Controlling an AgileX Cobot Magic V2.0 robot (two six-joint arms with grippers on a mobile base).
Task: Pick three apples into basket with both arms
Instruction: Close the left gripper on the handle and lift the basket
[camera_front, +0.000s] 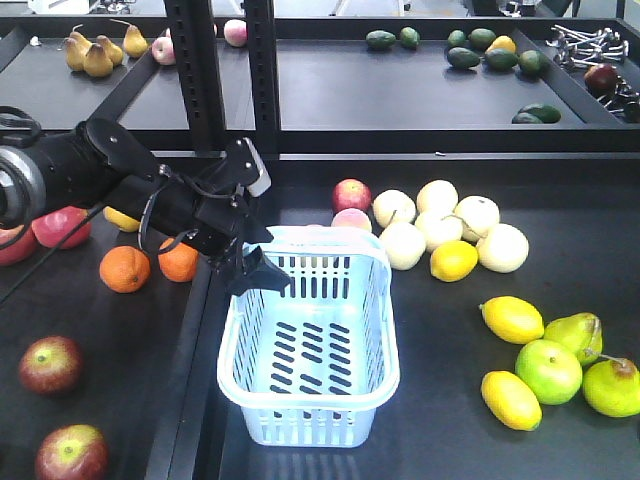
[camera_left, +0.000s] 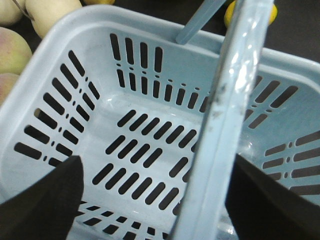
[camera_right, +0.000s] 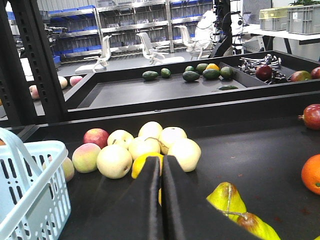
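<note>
Hanging apart and empty over the basket (camera_front: 310, 425) mid-bench, the left claw (camera_front: 255, 270) should, I think, squeeze the hard, slippery-looking apples (camera_front: 50, 365) at the near left corner around their fat middle, while the right claw (camera_right: 161, 162) is pinched together.

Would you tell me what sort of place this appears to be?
Likely a robotics lab staged as a produce stall: black trays of loose fruit, storage racks with blue bins, and office chairs.
</note>
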